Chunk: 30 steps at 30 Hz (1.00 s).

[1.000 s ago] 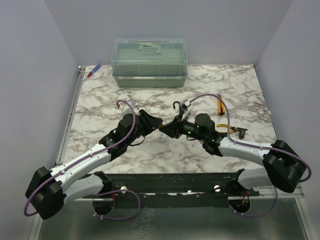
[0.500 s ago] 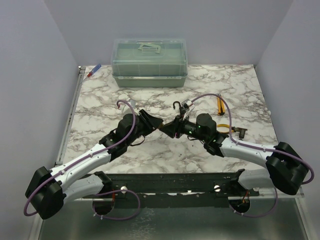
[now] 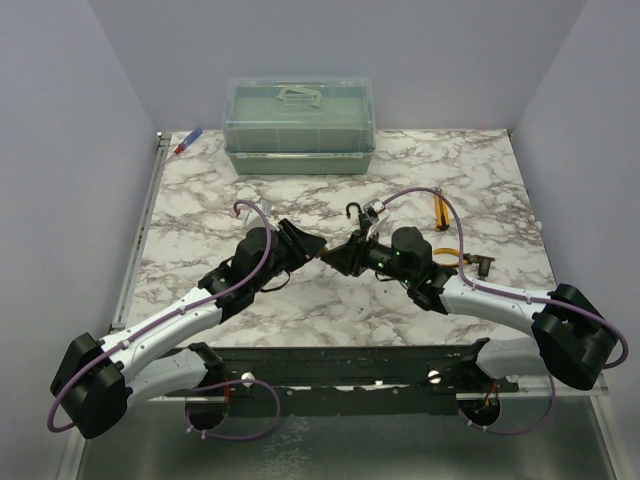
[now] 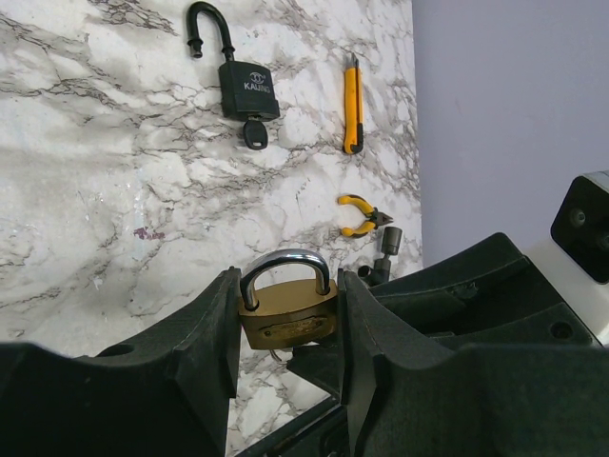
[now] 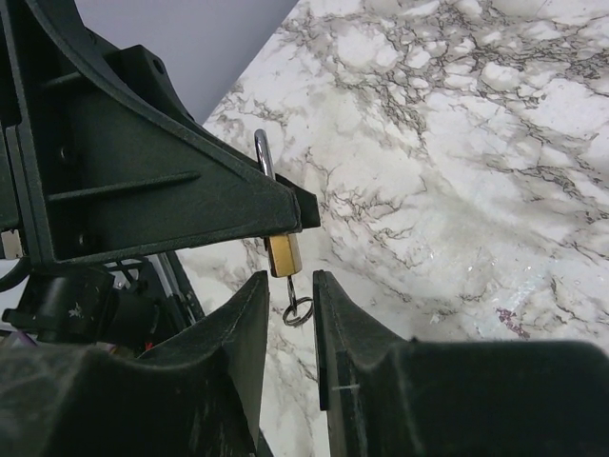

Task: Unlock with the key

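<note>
The left fingers clamp the brass padlock, shackle at 12 o'clock. Its key hangs at 6 o'clock, axis 12-to-6, between the narrowly parted right fingers; I cannot tell if they grip it.

Take the brass lock as your mark. You have little room around it. The left gripper clamps both its sides. The right gripper fills the space just under it, fingers slightly apart with the ring hanging in the gap. Both arms meet at the lock, so nothing passes straight across there. Just beyond it and a little right lies the black lock, shackle swung open, the key at its base. Farther right of the brass lock, the knife, pliers and a small black part crowd the table. Beyond and left of it you get bare marble up to the box, which bars the back edge.
</note>
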Tool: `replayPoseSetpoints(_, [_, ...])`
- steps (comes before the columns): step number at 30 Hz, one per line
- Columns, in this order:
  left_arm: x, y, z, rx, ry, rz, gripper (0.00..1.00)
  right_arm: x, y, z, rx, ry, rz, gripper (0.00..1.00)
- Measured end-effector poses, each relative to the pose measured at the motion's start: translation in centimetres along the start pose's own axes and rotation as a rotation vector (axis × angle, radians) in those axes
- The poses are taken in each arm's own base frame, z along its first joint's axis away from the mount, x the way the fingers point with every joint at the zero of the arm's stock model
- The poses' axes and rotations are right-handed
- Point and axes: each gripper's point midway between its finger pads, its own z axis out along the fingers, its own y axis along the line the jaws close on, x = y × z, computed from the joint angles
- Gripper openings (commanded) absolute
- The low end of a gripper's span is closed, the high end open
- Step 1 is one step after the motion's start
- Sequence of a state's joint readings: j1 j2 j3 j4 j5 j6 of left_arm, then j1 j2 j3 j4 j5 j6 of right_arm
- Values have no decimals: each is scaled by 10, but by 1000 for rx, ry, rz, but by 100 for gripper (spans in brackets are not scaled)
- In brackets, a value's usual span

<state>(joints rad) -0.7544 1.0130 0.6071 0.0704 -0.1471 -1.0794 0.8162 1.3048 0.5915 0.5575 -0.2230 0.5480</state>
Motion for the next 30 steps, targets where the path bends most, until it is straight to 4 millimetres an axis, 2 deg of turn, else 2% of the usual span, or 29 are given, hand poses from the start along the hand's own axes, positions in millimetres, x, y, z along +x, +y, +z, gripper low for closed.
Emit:
replayPoseSetpoints(8, [0,0,0,-1,0,0,2,1,-1,0,1,3,1,21])
replayPoseSetpoints(14, [0,0,0,0,0,0,2,2,-1,0,1,3,1,10])
replayPoseSetpoints(17, [0,-1,-1,2,-1,0,2,2,-1,0,1,3,1,1])
replayPoseSetpoints(19, [-1,-1,-1,3,-2,-1,2,1,-1,0,0,2,1,0])
replayPoseSetpoints(27, [-1,-1,-1,3,-1,-1,1,1,0,0,-2,1,1,2])
replayPoseSetpoints(28, [-1,-1,-1,3,-1,-1,1,1,0,0,-2,0,1,8])
replayPoseSetpoints(30, [-1,-1,-1,3,-1,-1,1,1,0,0,-2,1,1,26])
